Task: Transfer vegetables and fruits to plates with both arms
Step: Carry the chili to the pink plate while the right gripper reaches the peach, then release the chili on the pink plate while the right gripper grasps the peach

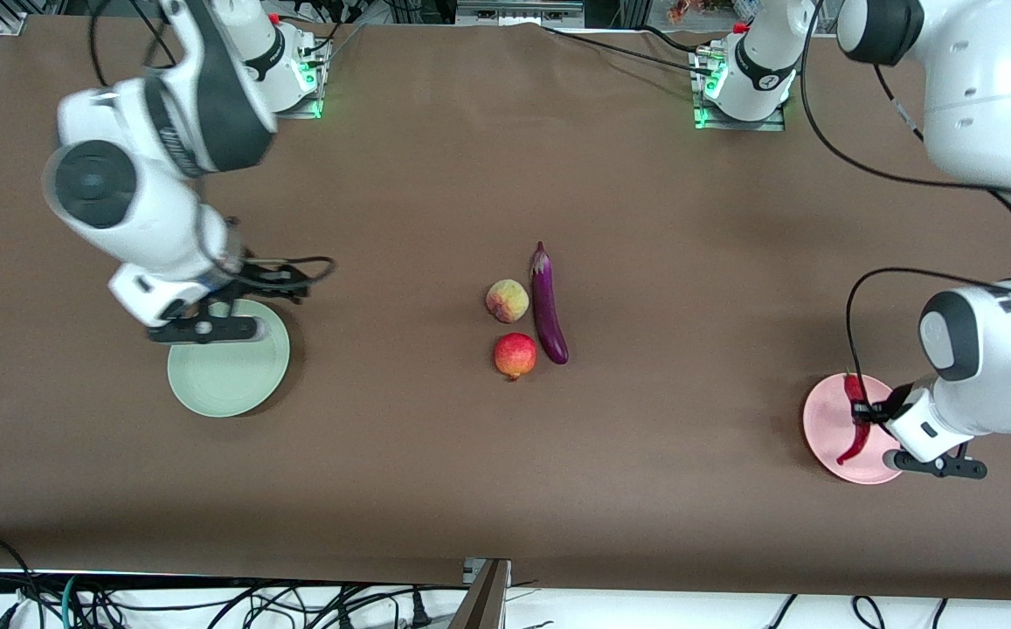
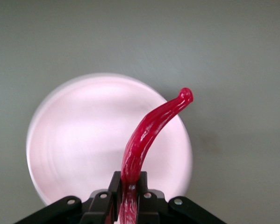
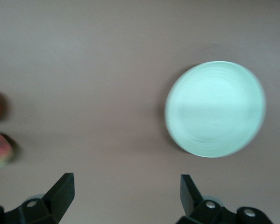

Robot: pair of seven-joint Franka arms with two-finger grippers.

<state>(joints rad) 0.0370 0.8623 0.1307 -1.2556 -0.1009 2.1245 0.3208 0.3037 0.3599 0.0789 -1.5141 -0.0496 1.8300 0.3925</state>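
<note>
Chili pepper [image 1: 855, 425]: red, curved, clamped near its middle between the fingers of the left gripper [image 1: 865, 412] and held over the pale pink plate [image 1: 822, 434]. In the left wrist view the pepper [image 2: 147, 135] hangs above the plate [image 2: 79, 140], its pointed tip reaching out past the plate's rim; whether it touches the plate cannot be told. The pink plate sits at the left arm's end of the tabletop [image 1: 662, 262].

Right gripper [image 1: 282, 281]: released, fingers [image 3: 62, 191] spread wide with nothing between them, up in the air over the tabletop just beside the pale green plate [image 1: 234, 384]. The right wrist view shows that plate [image 3: 215, 108] bare. The green plate lies at the right arm's end of the tabletop.

Remaining produce lies grouped at mid-tabletop, well apart from both plates. The purple eggplant [image 1: 547, 304] lies lengthwise, running toward the front camera. The yellowish-pink peach [image 1: 507, 300] sits just beside it, toward the right arm's end. The red-orange fruit [image 1: 515, 355] sits nearer to the front camera than the peach, close against the eggplant's lower end.
</note>
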